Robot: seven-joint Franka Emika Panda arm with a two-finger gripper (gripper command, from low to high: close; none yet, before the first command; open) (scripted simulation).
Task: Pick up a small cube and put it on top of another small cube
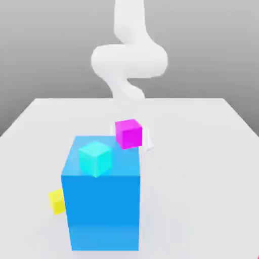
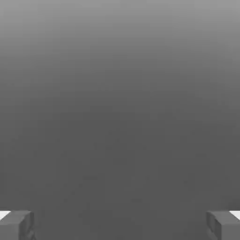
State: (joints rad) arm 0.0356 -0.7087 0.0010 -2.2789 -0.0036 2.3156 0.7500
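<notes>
A tall blue block [image 1: 102, 212] is seen closest to the camera, standing upright on a pale table [image 1: 202, 177], a little toward the exterior view's left. On its flat top, at the near edge, a small cyan cube [image 1: 95, 159] is seen, turned so that one corner points forward. Farther back, at the block's far corner on the exterior view's right, a small magenta cube [image 1: 128, 134] is seen, slightly tilted and reaching past the block's side — it is not held by the gripper. Low down by the block's side, toward the exterior view's left, a small yellow cube [image 1: 57, 202] is partly hidden by the block.

From the far side, a white robot arm [image 1: 129, 60] is bent downward, its lower end partly covered by the magenta cube and the block. In the hand view the gripper [image 2: 120, 226] is seen spread wide — its two grey fingertips [image 2: 16, 225] are set well apart, with a plain grey expanse between them, and no cube is pinched. At the near corner on the exterior view's right, a sliver of something red [image 1: 258, 257] is cut off by the edge.
</notes>
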